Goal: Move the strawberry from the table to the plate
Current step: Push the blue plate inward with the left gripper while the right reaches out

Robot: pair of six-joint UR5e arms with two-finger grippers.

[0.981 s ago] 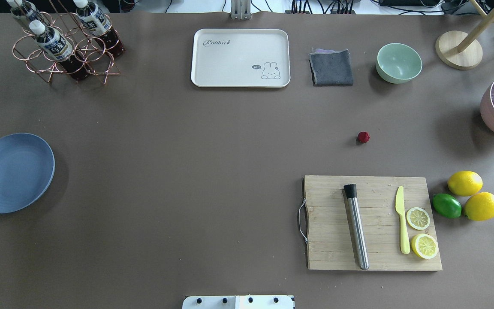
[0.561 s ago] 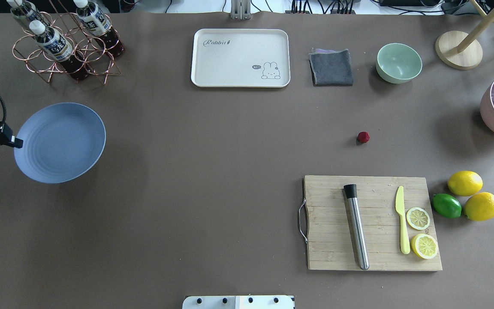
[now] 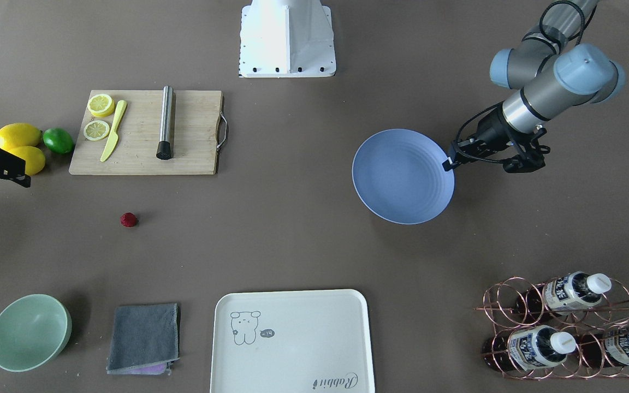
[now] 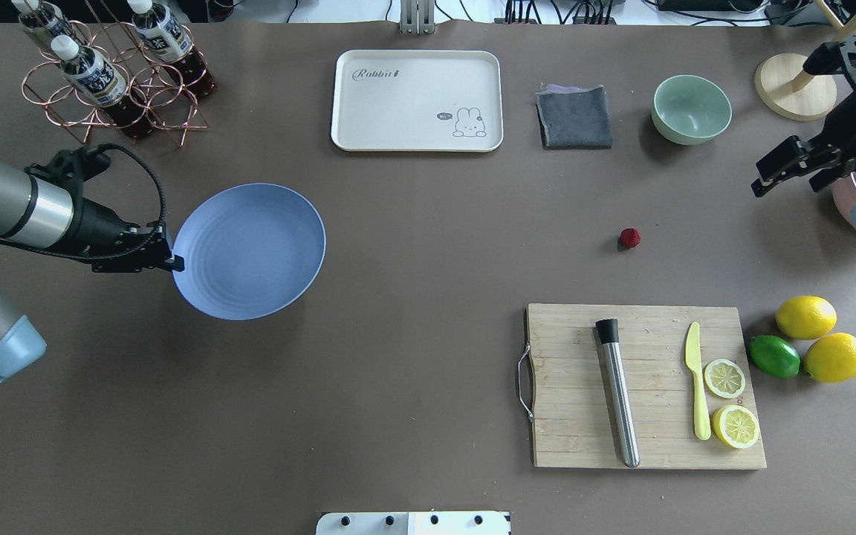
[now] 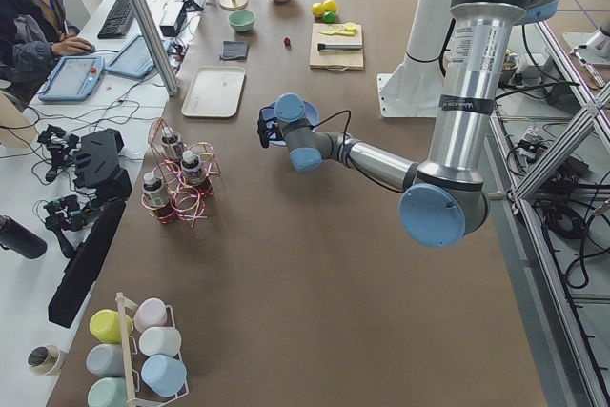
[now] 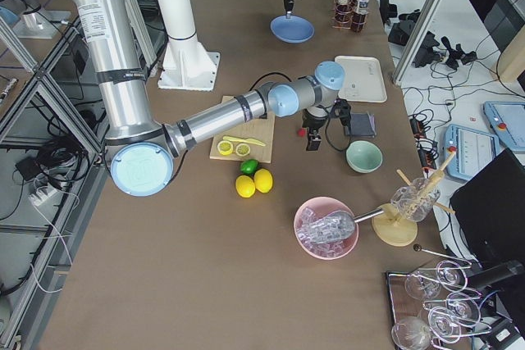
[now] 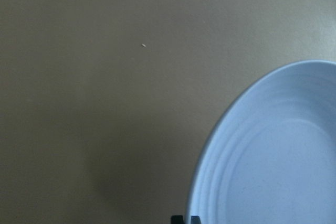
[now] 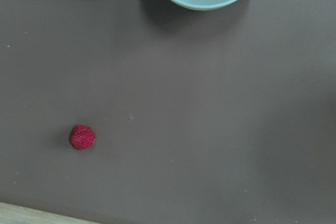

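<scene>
The strawberry (image 4: 629,238) is a small dark red berry lying alone on the brown table (image 4: 413,371), right of centre and just beyond the cutting board. It also shows in the front view (image 3: 128,219) and in the right wrist view (image 8: 82,137). My left gripper (image 4: 172,261) is shut on the left rim of the blue-grey plate (image 4: 250,251), which is held over the table's left half with its shadow beneath. The plate (image 7: 273,156) fills the lower right of the left wrist view. My right gripper (image 4: 786,187) hangs open and holds nothing, to the right of the berry and above it.
A wooden cutting board (image 4: 569,357) carries a steel muddler, a yellow knife and two lemon slices. Two lemons (image 4: 805,316) and a lime (image 4: 774,356) lie to its right. Along the far edge stand a bottle rack (image 4: 112,82), a cream tray (image 4: 417,100), a grey cloth (image 4: 574,117) and a green bowl (image 4: 691,108).
My left arm has carried the plate to the right, from the table's left edge toward the middle. My right arm has come in from the right edge. The strawberry has not moved.
</scene>
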